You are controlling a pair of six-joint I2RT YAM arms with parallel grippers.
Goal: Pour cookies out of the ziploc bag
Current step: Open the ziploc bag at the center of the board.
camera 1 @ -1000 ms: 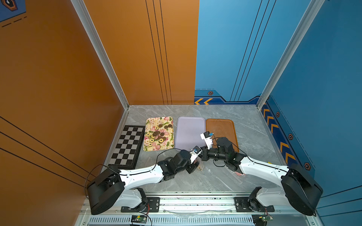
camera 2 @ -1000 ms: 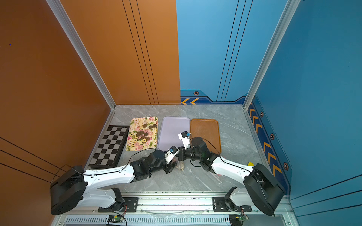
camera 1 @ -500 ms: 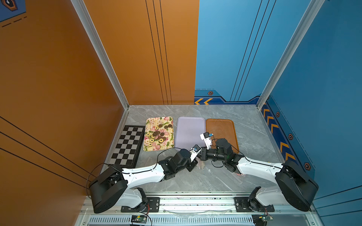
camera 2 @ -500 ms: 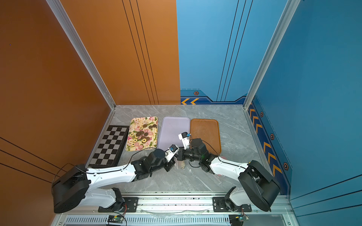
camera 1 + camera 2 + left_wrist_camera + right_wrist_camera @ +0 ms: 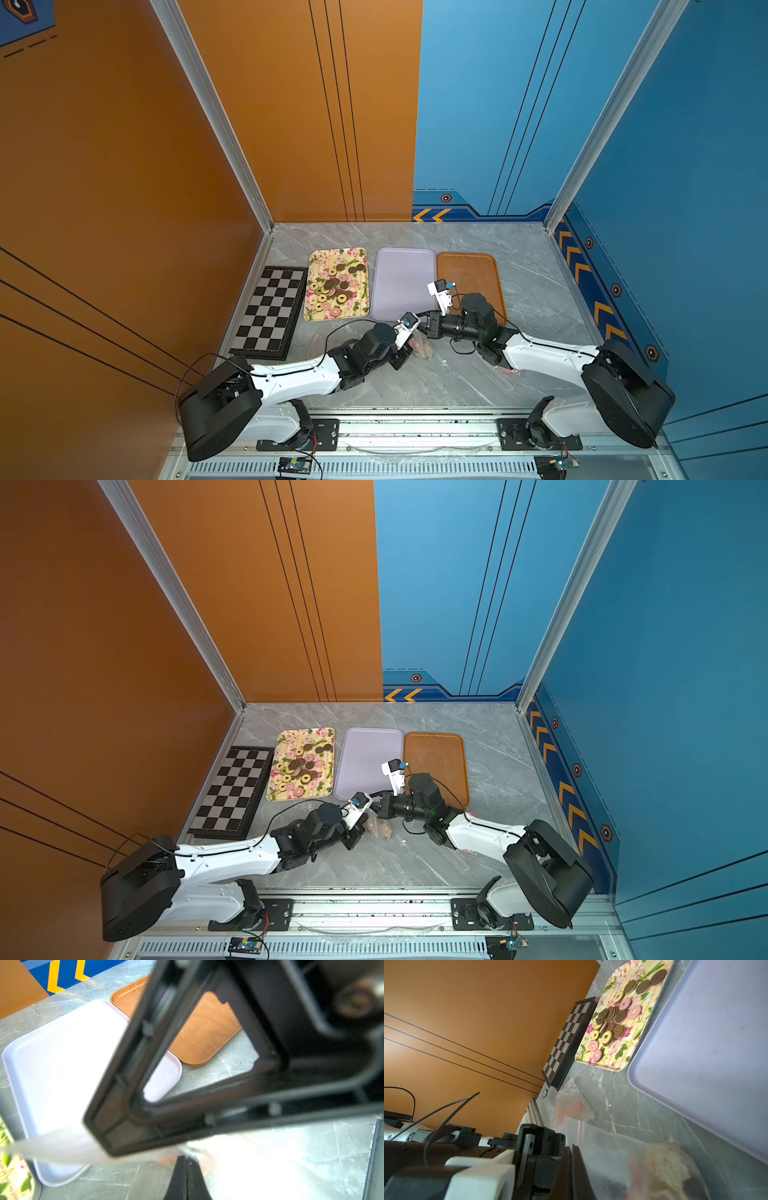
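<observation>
In both top views: pinching the ziploc bag just in front of the lilac tray, left end effector and right end effector both clenched on its film. Left wrist view: clamped tight, film blurred beside the lilac tray. Right wrist view: cookies bunched inside, short of the lilac tray. Best to peel the mouth open evenly, then tip over it.

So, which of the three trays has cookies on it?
The floral tray beside the chessboard; the lilac tray and brown tray hold none.
</observation>
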